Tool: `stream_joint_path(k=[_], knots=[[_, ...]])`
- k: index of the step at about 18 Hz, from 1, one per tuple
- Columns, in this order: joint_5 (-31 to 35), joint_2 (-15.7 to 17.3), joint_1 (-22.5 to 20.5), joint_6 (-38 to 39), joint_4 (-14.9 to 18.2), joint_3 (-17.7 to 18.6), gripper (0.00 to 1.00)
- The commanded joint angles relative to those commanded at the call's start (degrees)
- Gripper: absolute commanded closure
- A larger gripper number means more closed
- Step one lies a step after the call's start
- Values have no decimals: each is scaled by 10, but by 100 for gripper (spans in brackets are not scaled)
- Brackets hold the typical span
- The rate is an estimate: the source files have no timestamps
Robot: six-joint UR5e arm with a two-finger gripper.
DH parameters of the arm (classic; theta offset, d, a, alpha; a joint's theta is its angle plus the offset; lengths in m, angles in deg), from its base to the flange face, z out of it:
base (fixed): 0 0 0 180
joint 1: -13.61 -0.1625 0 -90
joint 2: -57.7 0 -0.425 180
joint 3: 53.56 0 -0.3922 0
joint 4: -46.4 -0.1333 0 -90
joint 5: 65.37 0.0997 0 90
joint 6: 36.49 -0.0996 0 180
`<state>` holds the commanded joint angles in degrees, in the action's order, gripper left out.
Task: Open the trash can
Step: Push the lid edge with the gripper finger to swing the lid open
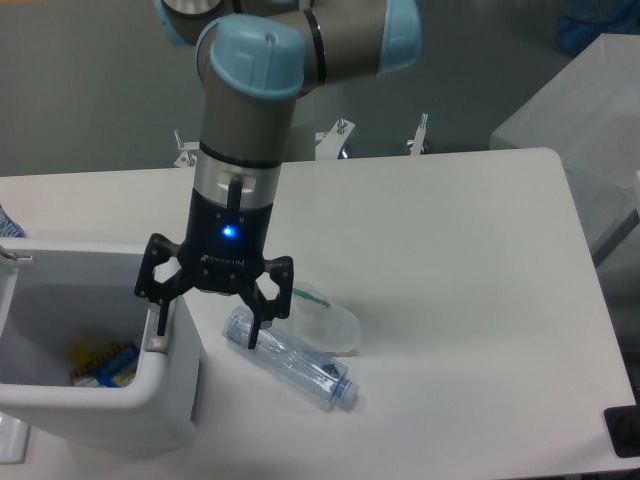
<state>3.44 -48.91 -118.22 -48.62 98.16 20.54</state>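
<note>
Grey arm with pale-blue joint caps — black fingers, blue light.

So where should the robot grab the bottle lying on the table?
Probably around the middle of the clear bottle, coming straight down from above. It lies flat on its side on the table, so its round body fits between the end effector fingers set across its length.

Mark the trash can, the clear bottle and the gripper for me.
trash can (172, 385): fixed camera, white right outer wall.
clear bottle (300, 368): fixed camera, middle of its body, lying on the table.
gripper (208, 325): fixed camera, midway between its fingertips.
</note>
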Motion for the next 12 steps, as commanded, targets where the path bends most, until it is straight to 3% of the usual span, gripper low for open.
stream_joint_path(k=[6, 9, 12], knots=[[127, 4, -24, -118, 13, -5, 0], [161, 4, -36, -160, 39, -5, 0], [171, 3, -49, -172, 40, -1, 0]])
